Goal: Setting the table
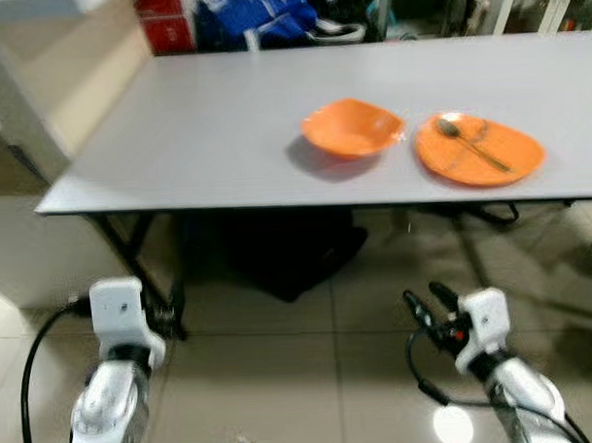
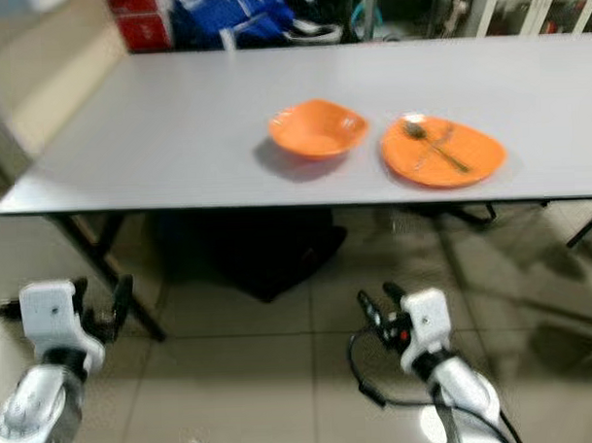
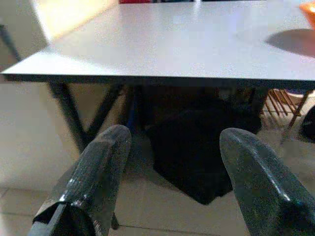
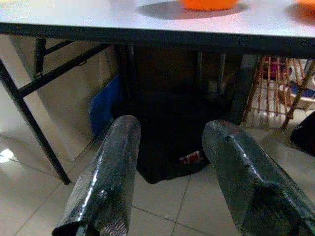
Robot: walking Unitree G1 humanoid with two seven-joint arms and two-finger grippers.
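Silver arms with white wrist blocks, black cables and black-fingered right gripper (image 1: 427, 301).

Left half of the table (image 1: 195, 128) lies bare — bowl (image 1: 353, 128) and plate (image 1: 479, 150) seemingly crowd its right.

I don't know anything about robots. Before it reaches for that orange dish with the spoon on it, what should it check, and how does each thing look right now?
1. Left gripper open and holding nothing: ok.
2. Right gripper open and holding nothing: ok.
3. Grippers raised to the table: not ok, both hang below its edge, over the floor.
4. Plate lies flat near the front edge: ok.
5. Spoon rests on the plate, along with what looks like a second utensil: ok, though lifting the plate could make them slide.
6. Bowl stands beside the plate with a gap between them: ok.
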